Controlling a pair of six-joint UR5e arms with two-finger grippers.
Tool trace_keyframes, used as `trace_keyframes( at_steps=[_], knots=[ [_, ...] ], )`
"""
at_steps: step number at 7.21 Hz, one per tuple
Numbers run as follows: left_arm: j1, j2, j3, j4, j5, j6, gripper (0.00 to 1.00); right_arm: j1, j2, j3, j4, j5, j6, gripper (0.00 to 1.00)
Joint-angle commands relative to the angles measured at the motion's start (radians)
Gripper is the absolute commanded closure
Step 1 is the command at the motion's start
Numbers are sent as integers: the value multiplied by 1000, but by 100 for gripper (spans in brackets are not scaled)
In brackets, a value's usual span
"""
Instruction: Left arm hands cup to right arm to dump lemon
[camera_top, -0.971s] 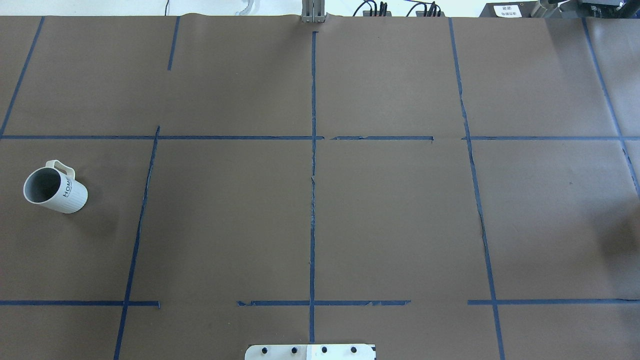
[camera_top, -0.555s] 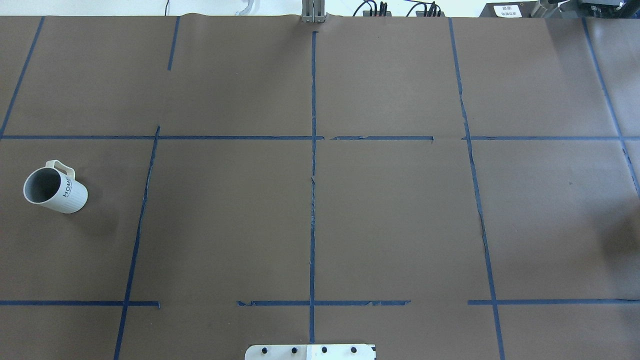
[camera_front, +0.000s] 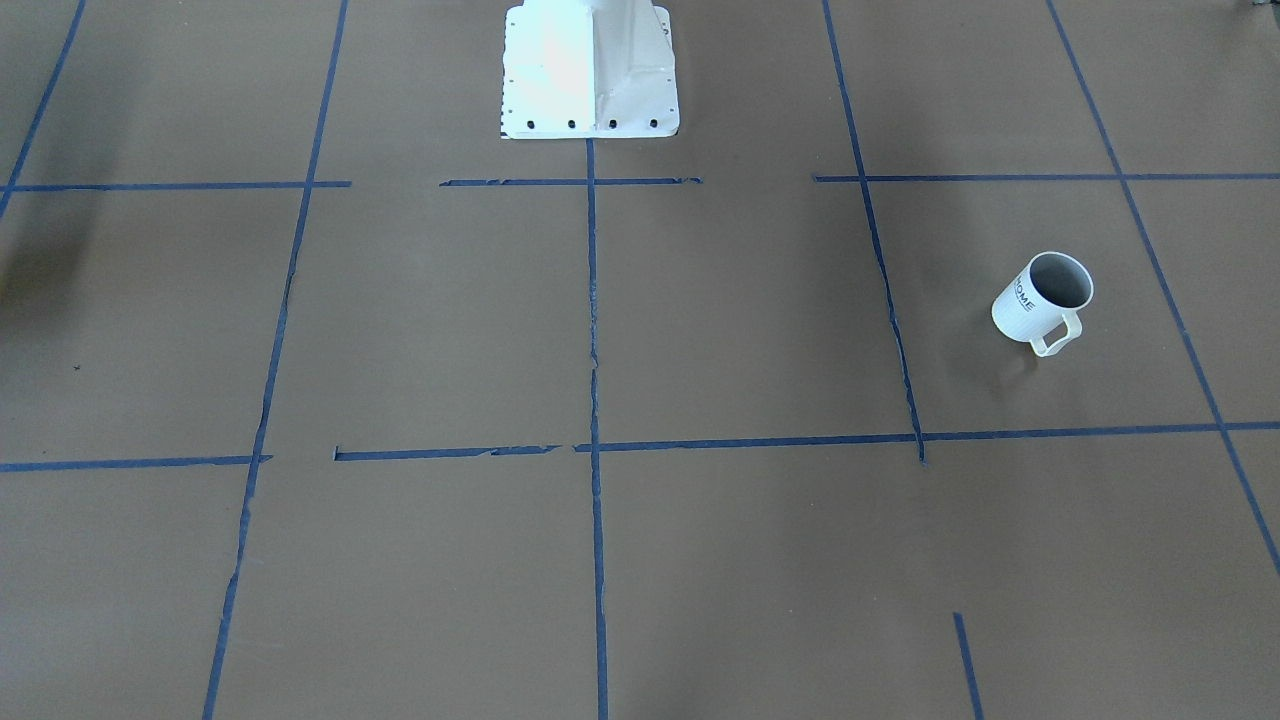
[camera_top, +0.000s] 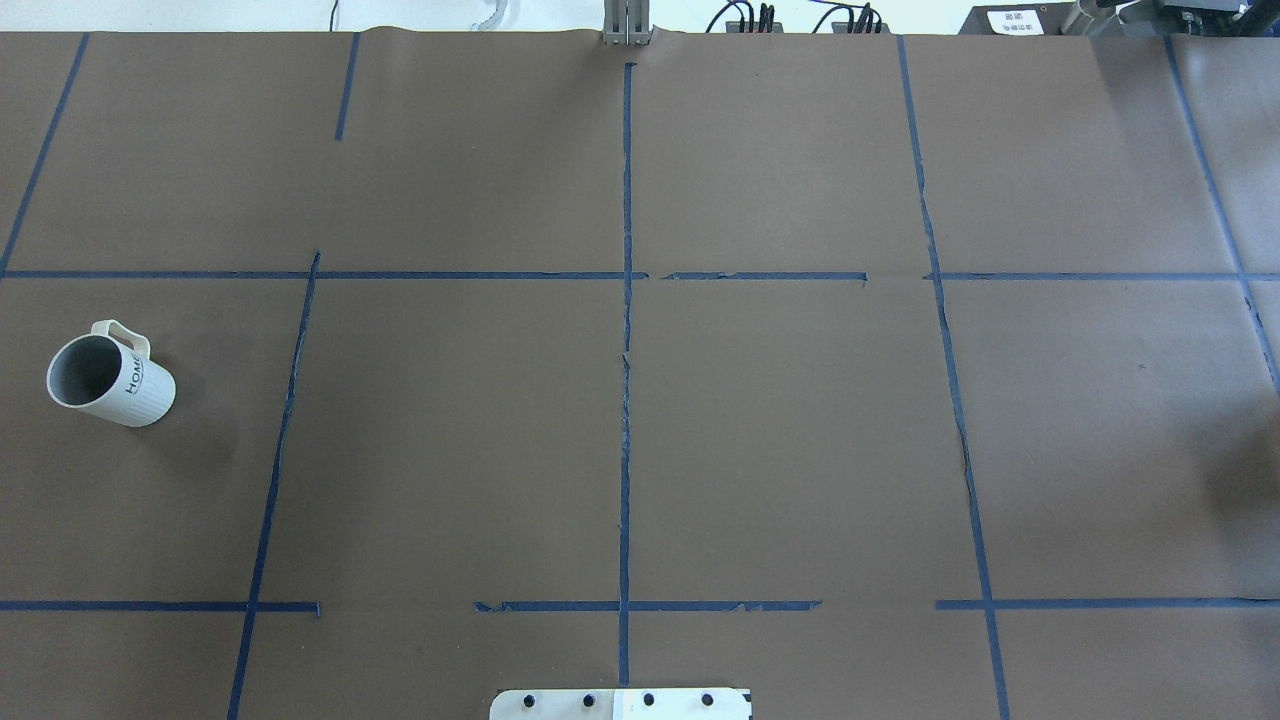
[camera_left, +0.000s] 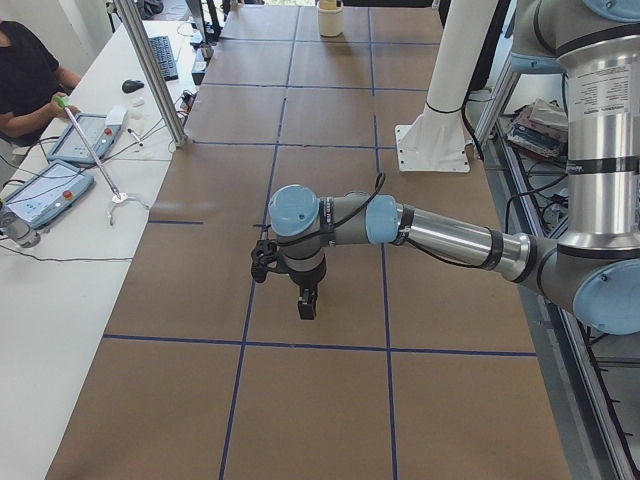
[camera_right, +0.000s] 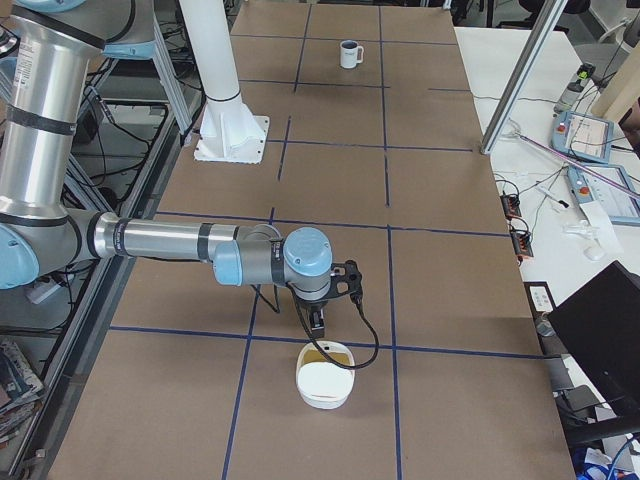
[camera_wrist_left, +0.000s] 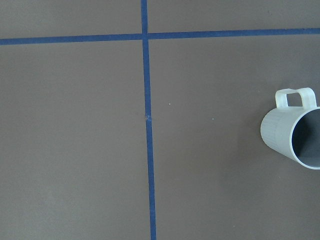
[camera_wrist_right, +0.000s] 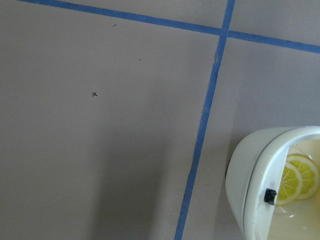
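Note:
The cup (camera_top: 110, 376) is a white mug lettered HOME. It stands upright at the table's left, handle toward the far side, and its grey inside shows. The cup (camera_front: 1040, 298) also shows in the front view, far off in the right side view (camera_right: 350, 53), and at the right edge of the left wrist view (camera_wrist_left: 294, 136). The left gripper (camera_left: 307, 305) hangs above the table; I cannot tell its state. The right gripper (camera_right: 317, 322) hovers just behind a white bowl (camera_right: 323, 380); its state is also unclear. Two lemon slices (camera_wrist_right: 295, 180) lie in that bowl (camera_wrist_right: 250, 175).
Blue tape lines grid the brown table. The robot's white base plate (camera_top: 620, 703) sits at the near edge, with cables along the far edge. A person (camera_left: 25, 80) sits at a side table with tablets, beside a metal post (camera_left: 150, 70).

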Motion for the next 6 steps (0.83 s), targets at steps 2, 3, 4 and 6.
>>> trace_keyframes(
  at_steps=[2,3,4,6],
  knots=[
    [0,-1,-4,1,0,-1,0,0,0,-5,-2,0,0,0],
    [0,-1,-4,-1,0,-1,0,0,0,-16,2,0,0,0],
    [0,-1,-4,-1,0,1,0,0,2,-16,2,0,0,0],
    [2,-6,-4,1,0,-7,0,0,0,-16,2,2,0,0]
  ],
)
